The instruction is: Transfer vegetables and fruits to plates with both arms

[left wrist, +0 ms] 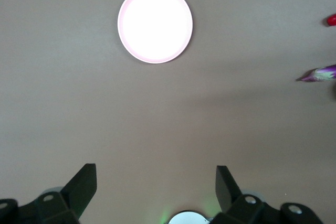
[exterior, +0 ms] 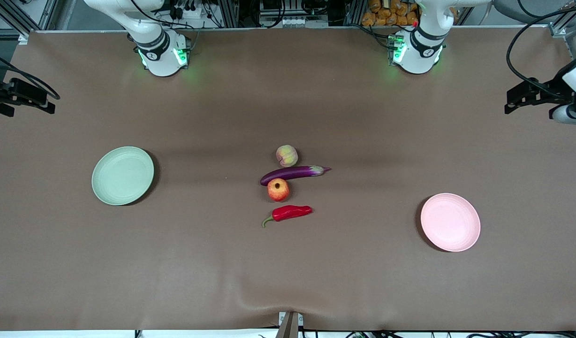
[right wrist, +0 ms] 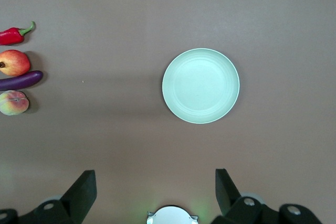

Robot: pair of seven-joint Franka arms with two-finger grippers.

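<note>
The brown worktop (exterior: 175,263) runs wide and bare from edge to edge, with a slight buckle in its covering at the middle of the edge nearest the front camera. Both arms wait high over their own ends. The left gripper (left wrist: 156,182) hangs over the stretch near the left arm's end, fingers (left wrist: 84,182) spread wide and holding nothing. The right gripper (right wrist: 156,183) hangs likewise over the right arm's end, fingers (right wrist: 83,184) equally spread.

The pale green plate (exterior: 123,175) lies flat toward the right arm's end, open worktop all around it. The pale pink plate (exterior: 450,222) sits toward the left arm's end, somewhat closer to the front camera's edge, also ringed by free surface.

At the worktop's middle, well apart from both plates, four items line up in a short row. The glossy purple eggplant (exterior: 292,173) lies crosswise, its pale cap pointing toward the left arm's end. The wrinkled red chili pepper (exterior: 290,213), green stem curling toward the right arm's end, lies nearest the front camera. The red-orange fruit (exterior: 278,189) sits against the eggplant, crown upward. The yellowish-pink peach (exterior: 286,156) sits farthest of the four, just beside the eggplant.
</note>
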